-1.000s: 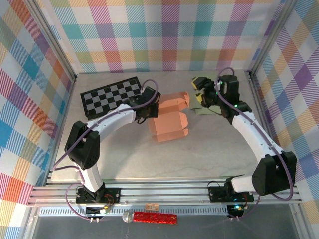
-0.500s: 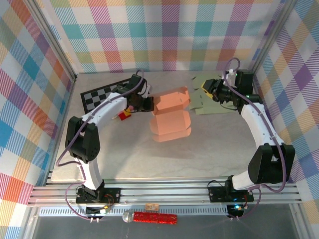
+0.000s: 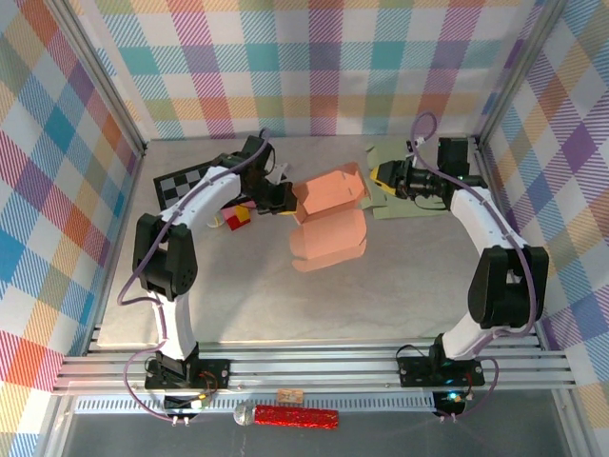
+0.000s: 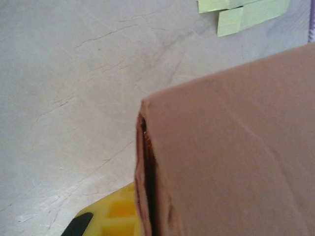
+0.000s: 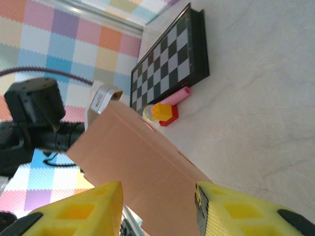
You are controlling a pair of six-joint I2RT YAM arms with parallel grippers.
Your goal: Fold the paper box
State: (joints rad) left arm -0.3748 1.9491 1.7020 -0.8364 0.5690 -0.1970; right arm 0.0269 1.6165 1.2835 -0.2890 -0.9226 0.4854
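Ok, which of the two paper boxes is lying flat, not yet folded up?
The green paper box, a flat sheet on the table at back right. The orange paper box beside it already has raised walls.

1. Left arm (image 3: 205,195) and right arm (image 3: 487,233): white link shells, black joint housings.
2. Cable (image 3: 122,290): purple, looped alongside each arm.
3. Right gripper (image 5: 157,191), fingers (image 5: 236,211): yellow, moulded in square cells.
4. Right base (image 3: 447,367): black, with green light (image 3: 449,395).
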